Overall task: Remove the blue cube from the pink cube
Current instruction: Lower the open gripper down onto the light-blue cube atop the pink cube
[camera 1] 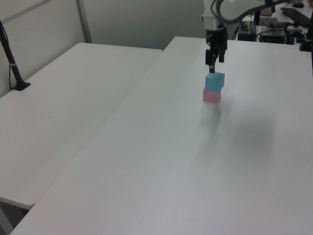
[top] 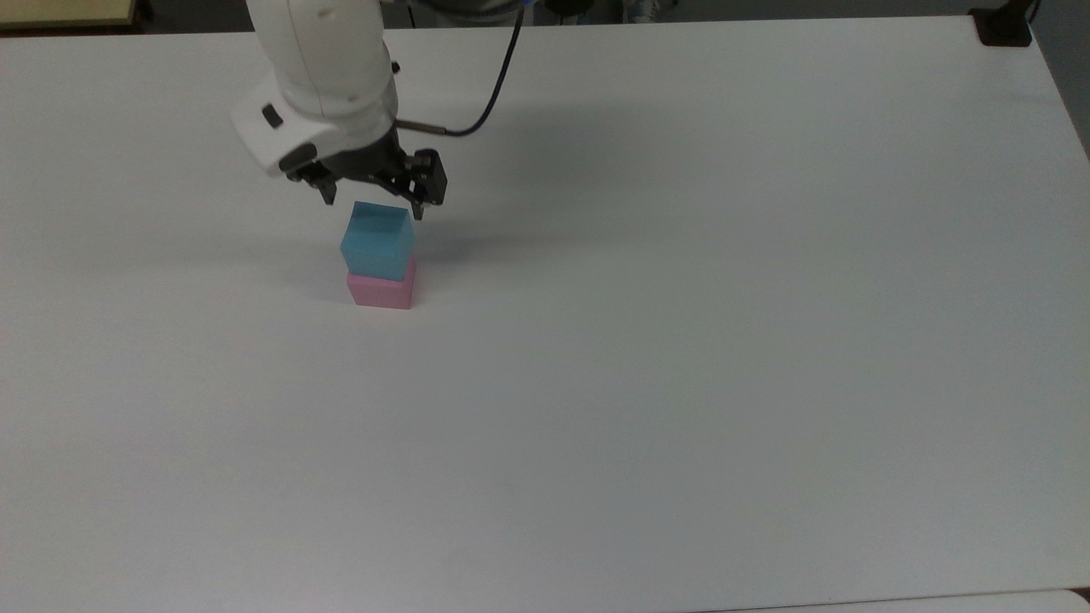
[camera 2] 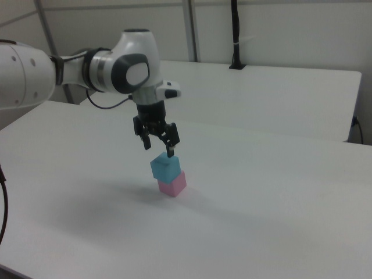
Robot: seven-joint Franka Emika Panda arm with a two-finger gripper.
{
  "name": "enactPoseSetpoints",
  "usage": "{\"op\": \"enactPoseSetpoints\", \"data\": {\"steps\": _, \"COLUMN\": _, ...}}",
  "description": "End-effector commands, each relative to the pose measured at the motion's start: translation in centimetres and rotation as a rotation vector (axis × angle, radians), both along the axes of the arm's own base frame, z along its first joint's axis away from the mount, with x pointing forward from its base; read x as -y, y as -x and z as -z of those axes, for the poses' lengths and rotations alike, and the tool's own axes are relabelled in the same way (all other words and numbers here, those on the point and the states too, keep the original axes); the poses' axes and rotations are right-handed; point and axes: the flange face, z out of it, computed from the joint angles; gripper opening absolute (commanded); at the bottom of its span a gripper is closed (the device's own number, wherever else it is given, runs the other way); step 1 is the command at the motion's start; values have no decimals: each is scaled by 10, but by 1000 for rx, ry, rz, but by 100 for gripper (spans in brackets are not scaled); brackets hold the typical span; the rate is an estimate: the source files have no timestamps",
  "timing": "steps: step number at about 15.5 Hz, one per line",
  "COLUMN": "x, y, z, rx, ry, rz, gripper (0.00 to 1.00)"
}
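The blue cube [top: 377, 243] [camera 1: 214, 80] [camera 2: 165, 167] sits on the pink cube [top: 381, 292] [camera 1: 211, 95] [camera 2: 172, 184], turned slightly against it, on the white table [top: 681, 340]. My gripper [top: 373, 207] [camera 1: 213, 62] [camera 2: 158, 149] hangs open just above the blue cube's top. Its two black fingertips are spread wider than the cube, one on each side. Nothing is between the fingers, and they do not touch the cube.
The arm's black cable [top: 494, 85] loops behind the gripper. A black clamp base [top: 1003, 25] stands at the table's far right corner in the top view. A second white table with a black post [camera 1: 12, 63] adjoins on the left view's left.
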Motion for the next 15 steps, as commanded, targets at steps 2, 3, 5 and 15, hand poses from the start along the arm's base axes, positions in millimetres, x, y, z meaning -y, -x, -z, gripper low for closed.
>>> {"op": "enactPoseSetpoints", "data": {"steps": 2, "x": 0, "y": -1, "z": 24, "rx": -16, "ry": 27, "rz": -11, "gripper": 100}}
{"op": "enactPoseSetpoints", "data": {"steps": 3, "x": 1, "y": -1, "z": 30, "rx": -22, "ry": 42, "rz": -18, "gripper": 100}}
{"op": "enactPoseSetpoints", "data": {"steps": 5, "x": 4, "y": -2, "z": 33, "rx": -17, "ry": 59, "rz": -25, "gripper": 100}}
{"op": "enactPoseSetpoints", "data": {"steps": 15, "x": -6, "y": -4, "z": 33, "rx": -10, "ry": 59, "rz": -53, "gripper": 45}}
